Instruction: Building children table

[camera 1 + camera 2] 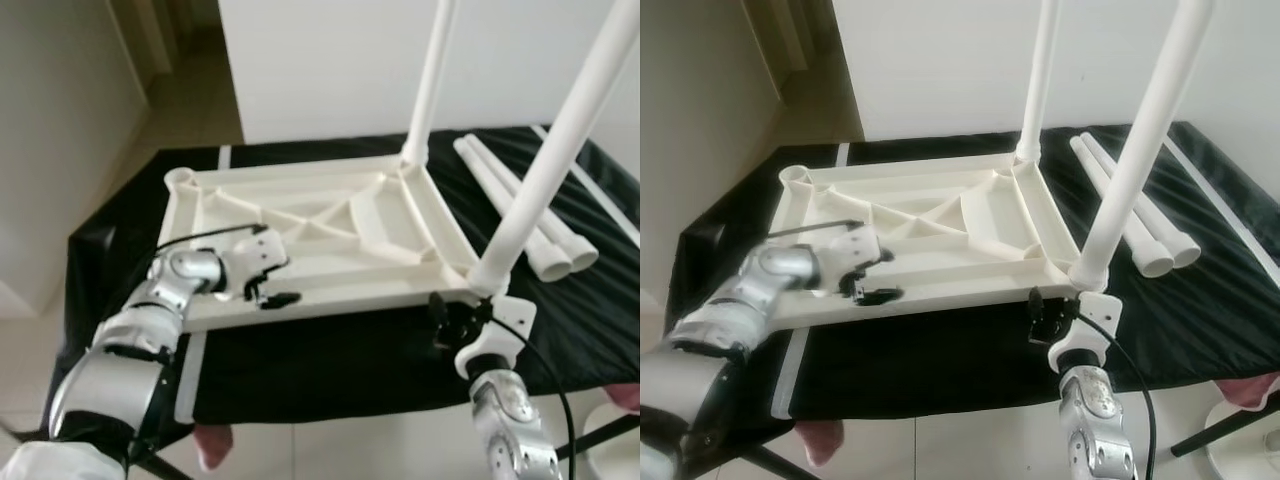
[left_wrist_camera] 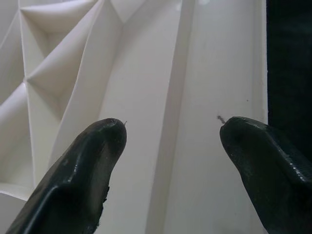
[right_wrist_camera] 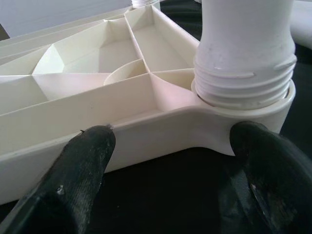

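Upturned white tabletop [image 1: 320, 225] on a black-covered desk [image 1: 330, 365], two legs fitted.
Left hand [image 1: 277, 290] open over its near rim; right hand [image 1: 455, 322] open at the corner leg [image 1: 555, 140].

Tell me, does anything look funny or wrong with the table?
The near leg isn't screwed all the way in: its threads still show above the corner socket of the upside-down tabletop. Two more legs lie loose on the black cloth.
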Robot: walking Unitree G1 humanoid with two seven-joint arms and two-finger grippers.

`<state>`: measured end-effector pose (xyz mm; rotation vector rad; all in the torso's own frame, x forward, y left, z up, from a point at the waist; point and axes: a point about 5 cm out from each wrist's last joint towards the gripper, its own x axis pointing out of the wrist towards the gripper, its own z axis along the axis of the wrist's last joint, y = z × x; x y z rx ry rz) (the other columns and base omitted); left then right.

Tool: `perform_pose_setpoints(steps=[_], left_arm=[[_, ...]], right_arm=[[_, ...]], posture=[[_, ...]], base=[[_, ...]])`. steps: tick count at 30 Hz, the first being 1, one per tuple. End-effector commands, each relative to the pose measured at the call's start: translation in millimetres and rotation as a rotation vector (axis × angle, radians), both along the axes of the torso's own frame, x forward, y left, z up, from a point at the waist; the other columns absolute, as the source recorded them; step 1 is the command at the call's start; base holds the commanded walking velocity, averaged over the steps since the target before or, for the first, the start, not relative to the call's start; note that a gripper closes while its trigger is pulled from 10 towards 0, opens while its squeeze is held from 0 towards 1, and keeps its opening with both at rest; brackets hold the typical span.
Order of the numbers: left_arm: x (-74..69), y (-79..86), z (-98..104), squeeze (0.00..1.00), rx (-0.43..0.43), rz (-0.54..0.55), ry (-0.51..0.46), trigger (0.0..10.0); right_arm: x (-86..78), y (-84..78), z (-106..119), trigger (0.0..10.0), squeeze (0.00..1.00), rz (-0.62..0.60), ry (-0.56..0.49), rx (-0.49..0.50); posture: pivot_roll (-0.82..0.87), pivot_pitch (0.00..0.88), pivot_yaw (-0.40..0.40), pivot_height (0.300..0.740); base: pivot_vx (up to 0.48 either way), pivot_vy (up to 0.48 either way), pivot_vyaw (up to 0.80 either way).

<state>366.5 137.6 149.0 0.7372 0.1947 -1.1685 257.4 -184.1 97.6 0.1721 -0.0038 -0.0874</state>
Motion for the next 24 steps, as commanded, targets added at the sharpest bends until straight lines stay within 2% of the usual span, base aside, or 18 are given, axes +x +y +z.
perform_pose_setpoints(steps=[1, 4, 6, 7, 11, 12, 16, 24], left_arm=[[-4.4, -1.1, -6.1, 0.00, 0.046, -0.055, 0.025, 10.0], [-7.2, -1.4, -10.9, 0.00, 0.066, -0.077, 0.041, 10.0], [-15.0, -4.7, -15.3, 0.00, 0.068, -0.158, 0.096, 10.0], [-25.6, -10.3, -20.4, 0.00, 0.073, -0.259, 0.150, 10.0], [-31.1, -14.6, -22.6, 0.00, 0.069, -0.306, 0.162, 10.0], [-39.2, -24.0, -28.6, 0.00, 0.043, -0.349, 0.185, 10.0], [-49.1, -36.8, -37.3, 0.00, 0.010, -0.383, 0.207, 10.0], [-57.9, -59.3, -36.2, 0.00, -0.065, -0.386, 0.195, 10.0]], right_arm=[[2.0, 0.6, -2.1, 10.0, 0.00, 0.006, 0.010, 0.007], [3.6, 0.6, -1.5, 10.0, 0.00, 0.009, 0.007, 0.008], [6.0, -0.9, -0.5, 10.0, 0.00, 0.008, 0.004, 0.005], [9.2, -5.1, 0.6, 10.0, 0.00, 0.000, 0.000, -0.001], [11.6, -7.5, 1.5, 10.0, 0.00, -0.005, -0.005, -0.005], [17.3, -11.4, 3.8, 10.0, 0.00, -0.013, -0.015, -0.011], [26.1, -15.5, 6.7, 10.0, 0.00, -0.023, -0.023, -0.015], [45.5, -14.8, 7.8, 10.0, 0.00, -0.003, -0.017, -0.017]], posture=[[-0.01, 0.000, 0.053, 0.740], [-0.01, 0.000, 0.053, 0.740], [-0.01, 0.000, 0.058, 0.740], [-0.01, 0.000, 0.059, 0.740], [-0.01, 0.000, 0.066, 0.740], [-0.01, 0.000, 0.078, 0.740], [-0.01, 0.000, 0.082, 0.740], [-0.01, 0.000, 0.083, 0.740]], base=[[0.000, 0.000, 0.00], [0.000, 0.000, 0.00], [0.000, 0.000, 0.00], [0.000, 0.000, 0.00], [0.000, 0.000, 0.00], [0.000, 0.000, 0.00], [0.000, 0.000, 0.00], [0.000, 0.000, 0.00]])
